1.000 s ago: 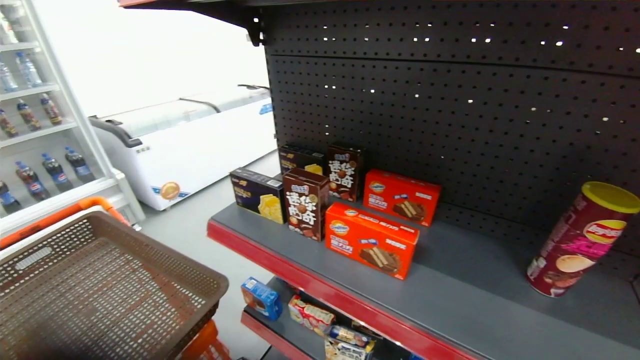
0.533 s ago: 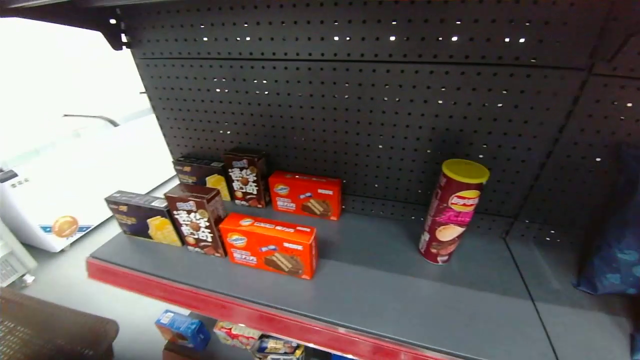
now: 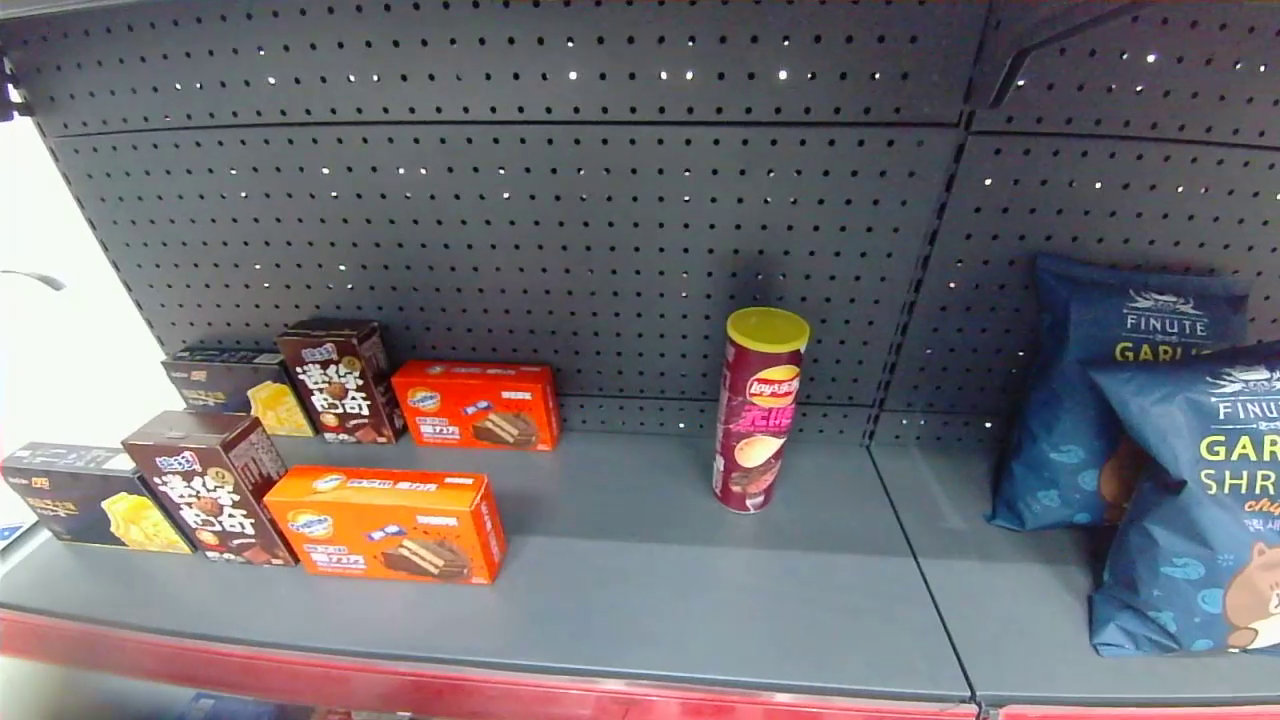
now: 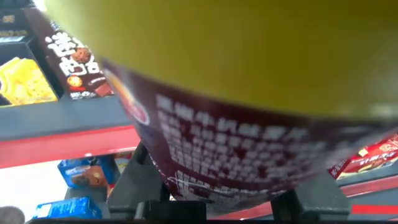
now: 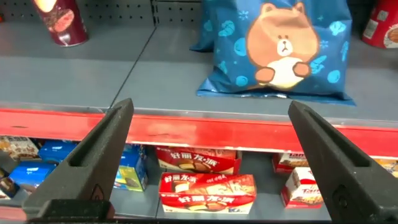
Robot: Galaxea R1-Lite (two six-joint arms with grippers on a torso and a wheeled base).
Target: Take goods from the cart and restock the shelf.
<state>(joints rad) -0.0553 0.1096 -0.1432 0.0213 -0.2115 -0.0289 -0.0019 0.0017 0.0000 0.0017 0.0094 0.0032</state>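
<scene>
This was a shop aisle, seen close up. A grey metal shelf [image 3: 650,600] with a red front edge [image 3: 400,685] stood against a dark perforated back panel [image 3: 500,220]. Packaged snacks faced forward on it in rows: orange biscuit boxes [image 3: 385,525], brown boxes [image 3: 210,490], a crisp tube [image 3: 758,410] and blue snack bags [image 3: 1190,500]. More boxed snacks [image 5: 208,190] were stocked on the level below.

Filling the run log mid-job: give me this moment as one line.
left tool: shut on chip can | right tool: open, empty, facing shelf | second can: upright on shelf
</scene>
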